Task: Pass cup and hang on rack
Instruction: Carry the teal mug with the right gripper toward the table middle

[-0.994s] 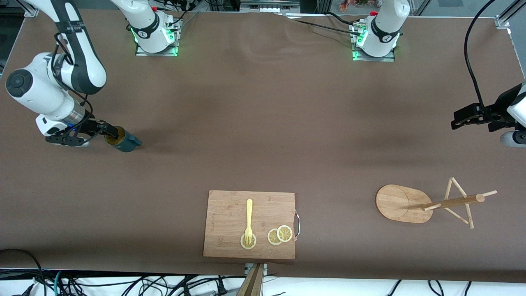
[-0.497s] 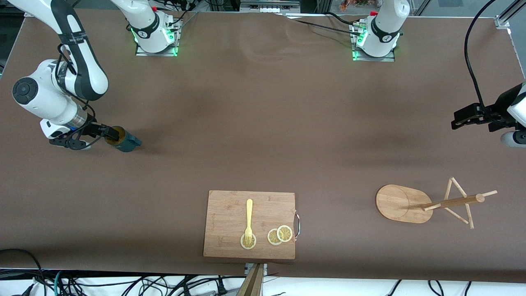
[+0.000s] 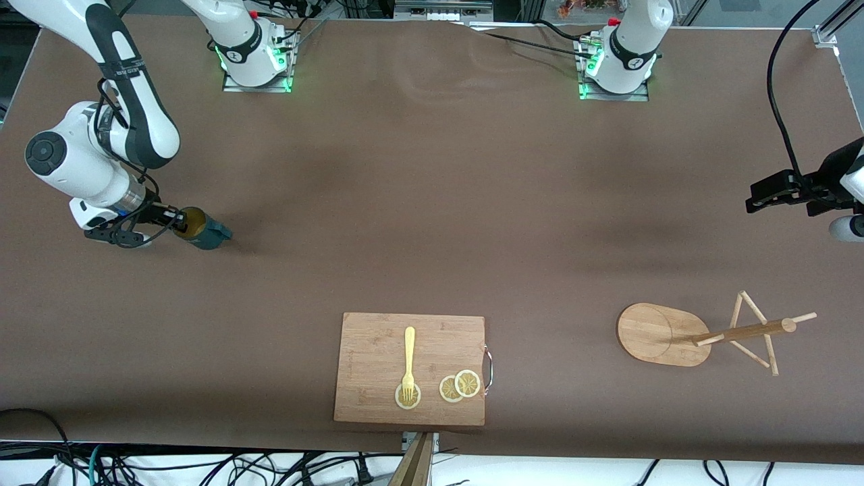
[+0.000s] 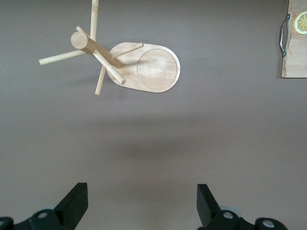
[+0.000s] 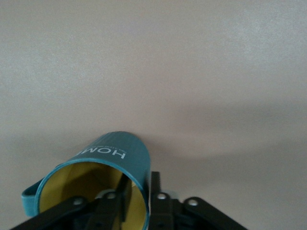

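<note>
Cup (image 3: 202, 231) unmoved — right gripper (image 3: 177, 221) jaws now closing on its rim; left gripper (image 3: 756, 201) spread.

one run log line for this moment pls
right end effector: closing on cup rim | left end effector: open, waiting over table | rack: empty

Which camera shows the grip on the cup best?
The right wrist view: the right gripper is closing on the cup rim, one finger inside. The front view shows the cup small at the gripper; the left wrist view misses it.
</note>
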Available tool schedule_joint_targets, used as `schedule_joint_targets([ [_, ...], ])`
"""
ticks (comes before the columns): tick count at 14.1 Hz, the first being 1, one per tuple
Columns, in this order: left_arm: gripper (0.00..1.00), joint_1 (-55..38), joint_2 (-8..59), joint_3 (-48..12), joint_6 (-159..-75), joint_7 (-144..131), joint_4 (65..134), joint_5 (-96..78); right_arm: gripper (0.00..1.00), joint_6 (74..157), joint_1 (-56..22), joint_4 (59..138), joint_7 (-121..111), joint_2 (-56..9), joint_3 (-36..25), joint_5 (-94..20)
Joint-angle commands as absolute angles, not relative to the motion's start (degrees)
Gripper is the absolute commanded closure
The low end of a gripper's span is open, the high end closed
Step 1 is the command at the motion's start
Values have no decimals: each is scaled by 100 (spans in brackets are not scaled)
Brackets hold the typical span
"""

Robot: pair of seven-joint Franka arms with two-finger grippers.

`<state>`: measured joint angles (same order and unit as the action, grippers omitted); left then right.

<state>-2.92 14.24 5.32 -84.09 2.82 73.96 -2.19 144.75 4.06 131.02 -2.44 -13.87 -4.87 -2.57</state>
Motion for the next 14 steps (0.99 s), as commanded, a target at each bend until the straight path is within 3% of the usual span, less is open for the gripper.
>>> schedule_joint_targets([
  [1,0,-281,1503,519,-8350,290,7216,-228,100,14511,448,13148,-316,-1354,-475,-316],
  [6,0,-185,1520,527,-8358,299,7216,-237,100,13959,405,12965,-255,-1178,-396,-316],
  [11,0,-185,1529,519,-8358,290,7216,-272,100,11729,378,11499,-211,-1142,332,-325],
  [14,0,-185,1521,519,-8358,290,7207,-272,100,11330,160,10970,839,-1186,816,-343],
])
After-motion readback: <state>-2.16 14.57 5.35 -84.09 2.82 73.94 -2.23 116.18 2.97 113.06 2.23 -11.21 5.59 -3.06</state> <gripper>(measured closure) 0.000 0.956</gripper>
